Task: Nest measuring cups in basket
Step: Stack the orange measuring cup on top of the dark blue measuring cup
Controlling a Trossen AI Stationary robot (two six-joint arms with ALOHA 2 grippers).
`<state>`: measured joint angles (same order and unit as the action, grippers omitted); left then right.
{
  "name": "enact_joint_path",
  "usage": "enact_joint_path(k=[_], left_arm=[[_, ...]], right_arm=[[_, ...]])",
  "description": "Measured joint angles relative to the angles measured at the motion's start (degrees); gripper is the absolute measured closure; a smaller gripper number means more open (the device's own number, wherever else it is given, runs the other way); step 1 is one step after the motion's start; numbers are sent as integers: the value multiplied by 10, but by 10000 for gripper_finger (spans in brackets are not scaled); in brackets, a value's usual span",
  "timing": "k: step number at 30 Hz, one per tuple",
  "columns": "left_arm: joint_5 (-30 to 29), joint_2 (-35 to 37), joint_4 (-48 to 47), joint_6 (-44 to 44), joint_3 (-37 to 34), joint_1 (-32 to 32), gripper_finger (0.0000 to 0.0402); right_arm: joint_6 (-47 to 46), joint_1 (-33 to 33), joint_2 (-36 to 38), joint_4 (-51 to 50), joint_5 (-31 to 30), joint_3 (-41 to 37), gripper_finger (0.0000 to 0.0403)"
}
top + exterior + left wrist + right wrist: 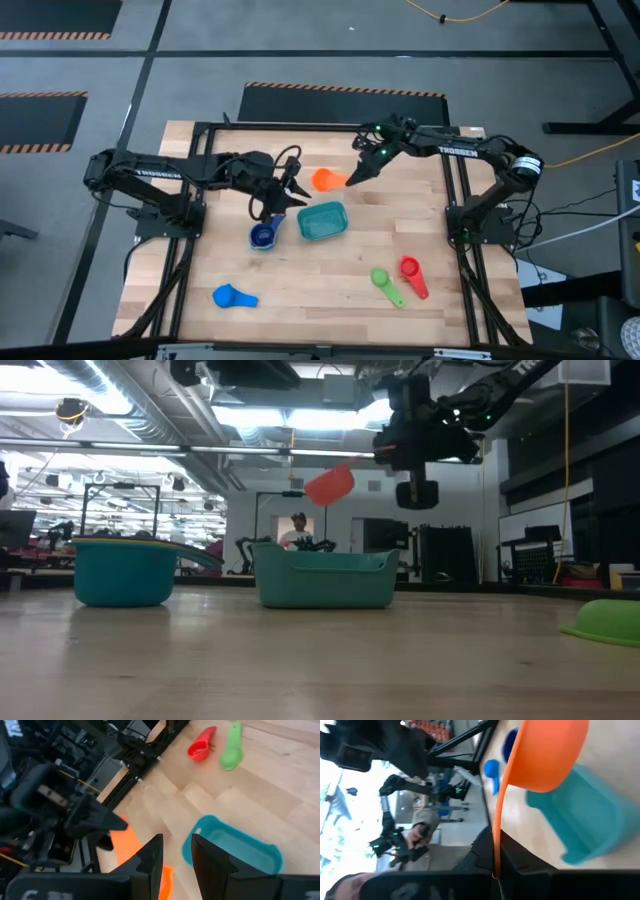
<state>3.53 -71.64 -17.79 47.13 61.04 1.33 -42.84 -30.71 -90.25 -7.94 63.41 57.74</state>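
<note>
Black jointed arms (170,175), white lettering, cables

Six measuring cups (327,180) show, one teal basket (321,221), and two arms.

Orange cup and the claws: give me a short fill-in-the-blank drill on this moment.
1. The right claw grips the orange cup by its ____.
2. That cup is held ____ the table, not resting on it.
3. The green cup lies right beside the ____ cup.
4. The left claw holds ____.

Missing words: handle; above; red; nothing
</note>
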Motion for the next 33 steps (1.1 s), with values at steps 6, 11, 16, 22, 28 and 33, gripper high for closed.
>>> enact_joint_path(k=[6, 11, 16, 22, 28, 33], left_arm=[[-21, -16, -35, 0, 0, -13, 308], [-106, -46, -47, 0, 0, -18, 308], [-134, -78, -49, 1, 0, -19, 308], [-160, -108, -52, 1, 0, -19, 308], [-162, -126, -56, 1, 0, -19, 308], [-173, -125, -53, 1, 0, -19, 309]], right_arm=[[-69, 21, -20, 94, 23, 0, 397], [-81, 38, -26, 112, 23, 0, 397], [-81, 54, -25, 116, 22, 0, 397], [-80, 61, -25, 116, 20, 0, 396], [-80, 62, -26, 119, 19, 0, 396], [-80, 62, -26, 120, 20, 0, 396]])
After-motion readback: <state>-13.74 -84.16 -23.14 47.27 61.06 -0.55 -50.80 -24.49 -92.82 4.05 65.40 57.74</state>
